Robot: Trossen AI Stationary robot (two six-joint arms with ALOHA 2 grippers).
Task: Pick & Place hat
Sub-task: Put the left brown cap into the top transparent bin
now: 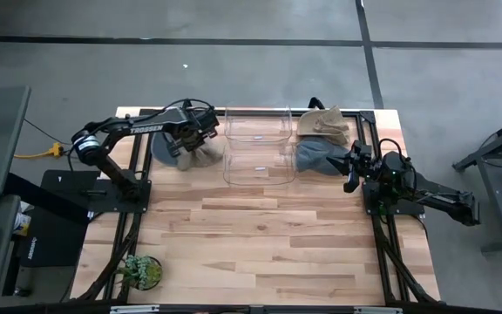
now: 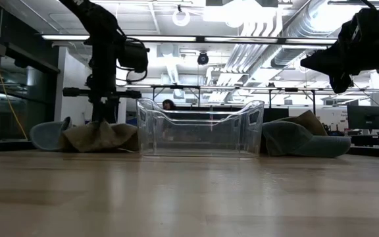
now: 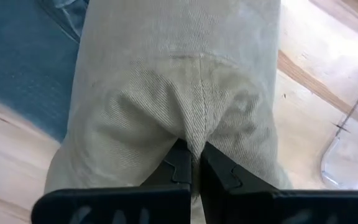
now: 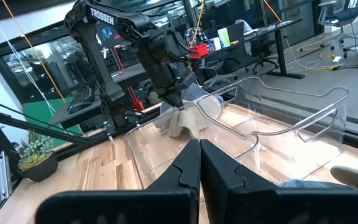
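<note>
A tan corduroy hat (image 1: 202,156) lies left of two clear bins (image 1: 255,146), partly over a blue-grey hat (image 1: 166,150). My left gripper (image 3: 195,157) reaches down onto the tan hat (image 3: 179,93) and is shut on its cloth. In the low view this hat (image 2: 101,137) rests on the table. On the right of the bins, a second tan hat (image 1: 324,122) and a second blue-grey hat (image 1: 315,156) lie on the table. My right gripper (image 4: 199,148) is shut and holds nothing. It hangs raised (image 2: 339,74) by the right-hand hats. My left gripper pinches a raised fold of the tan hat's cloth (image 3: 194,127) between its two fingers, coming from above and pointing down. The cloth gathers in creases toward the fingertips. The hat's lower part (image 2: 104,141) lies on the table beside the blue-grey hat (image 3: 17,62).
The two clear bins (image 2: 199,128) stand one behind the other at the middle of the table's far half, between the two pairs of hats. A small potted plant (image 1: 139,271) sits at the near left corner. Bare wooden tabletop (image 1: 268,244) fills the near half.
</note>
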